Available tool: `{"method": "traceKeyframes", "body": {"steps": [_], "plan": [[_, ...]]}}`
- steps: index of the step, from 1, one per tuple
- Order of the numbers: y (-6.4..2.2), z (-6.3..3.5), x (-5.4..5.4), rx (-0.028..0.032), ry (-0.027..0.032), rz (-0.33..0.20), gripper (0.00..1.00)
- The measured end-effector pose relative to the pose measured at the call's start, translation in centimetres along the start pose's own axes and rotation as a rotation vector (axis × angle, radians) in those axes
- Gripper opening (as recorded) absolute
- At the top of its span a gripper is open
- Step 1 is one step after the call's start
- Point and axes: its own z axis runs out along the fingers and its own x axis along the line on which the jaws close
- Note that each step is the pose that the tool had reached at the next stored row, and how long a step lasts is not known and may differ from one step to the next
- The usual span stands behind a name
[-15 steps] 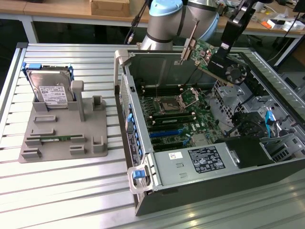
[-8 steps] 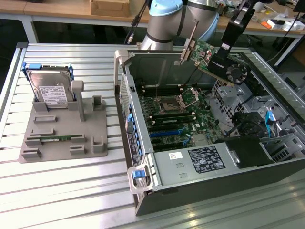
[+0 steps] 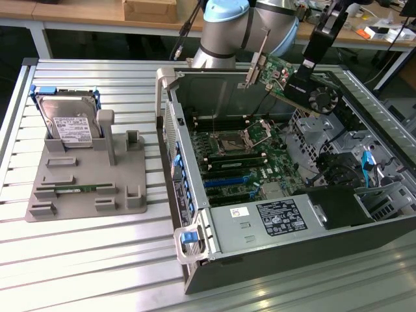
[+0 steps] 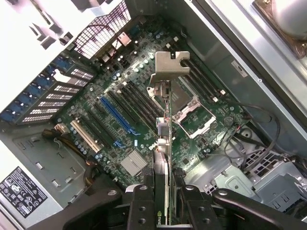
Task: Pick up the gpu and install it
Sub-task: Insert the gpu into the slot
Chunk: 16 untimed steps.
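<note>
Jaws clamped on gpu [image 3: 294, 81], tilted — over open case [image 3: 312, 257]

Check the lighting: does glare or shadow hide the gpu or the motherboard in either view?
Exterior view: glare streaks the slatted table's near edge; the case interior is dimmer, yet the motherboard and the raised gpu are readable. Wrist view: the area outside the case is washed out white, while the motherboard and the gpu gripped in the tool are evenly lit.
</note>
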Motion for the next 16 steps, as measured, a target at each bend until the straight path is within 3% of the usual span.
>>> {"method": "traceKeyframes", "body": {"steps": [16], "plan": [[0.00,0.06,-0.01,0.0061,-0.0002,-0.087,0.25]]}}
